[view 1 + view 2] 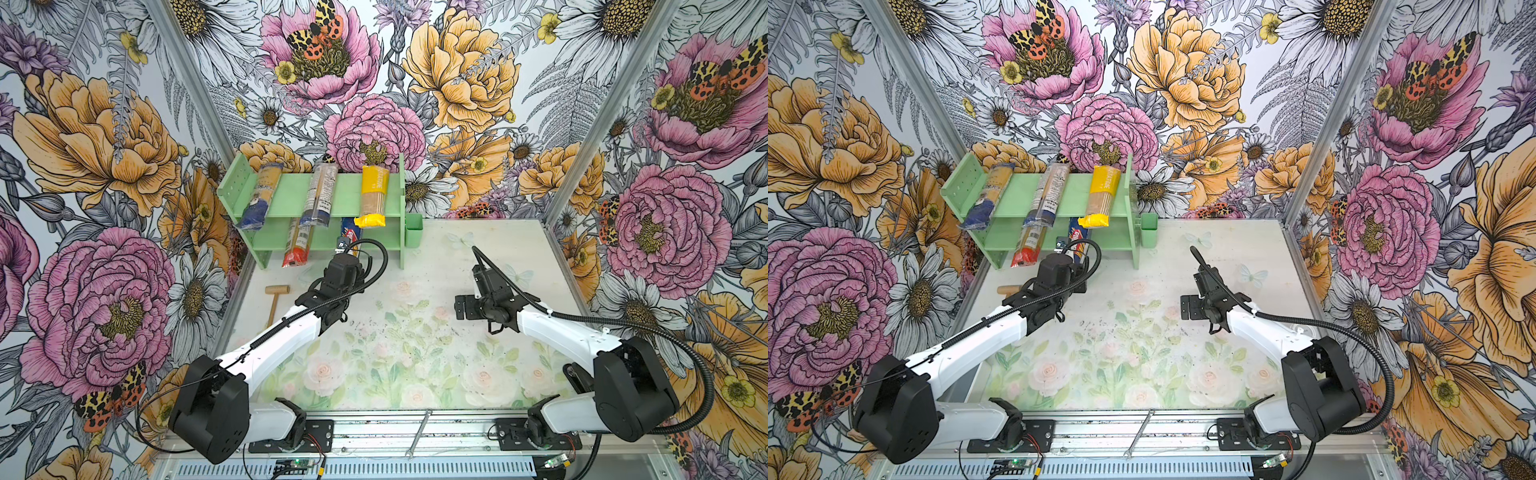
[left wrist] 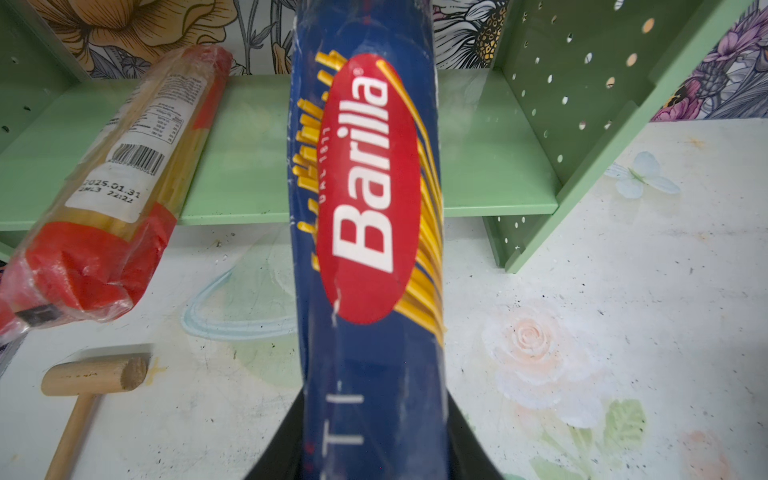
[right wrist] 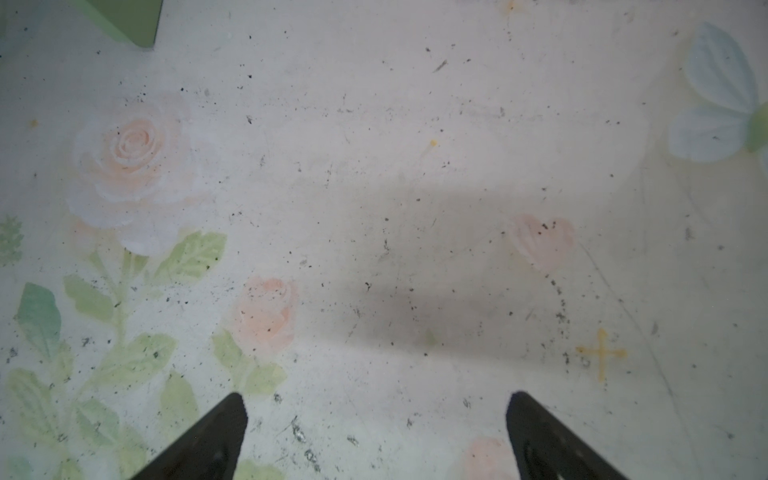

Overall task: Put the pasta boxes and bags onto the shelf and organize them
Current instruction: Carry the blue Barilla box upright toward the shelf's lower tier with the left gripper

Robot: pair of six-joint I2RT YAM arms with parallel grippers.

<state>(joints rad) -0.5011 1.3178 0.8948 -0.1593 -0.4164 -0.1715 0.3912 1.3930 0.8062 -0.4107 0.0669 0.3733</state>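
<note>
Left wrist view: my left hand [image 2: 376,451] pinches the long dark blue cardboard Barilla box [image 2: 370,187], far end inside the lower tier of the mint-green perforated shelf [image 2: 498,166]. Red-ended clear plastic bag [image 1: 296,247] at its 9 o'clock in both top views. Right hand [image 3: 377,401] spread above the floral bench [image 3: 415,166].

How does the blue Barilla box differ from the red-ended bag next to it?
The Barilla box is opaque dark blue; the red-ended bag is clear, spaghetti showing. The box is gripped in the jaws of the left gripper; the bag lies free. The box shows a red logo; the bag a white barcode label. Both reach onto the lower shelf and overhang it.
</note>
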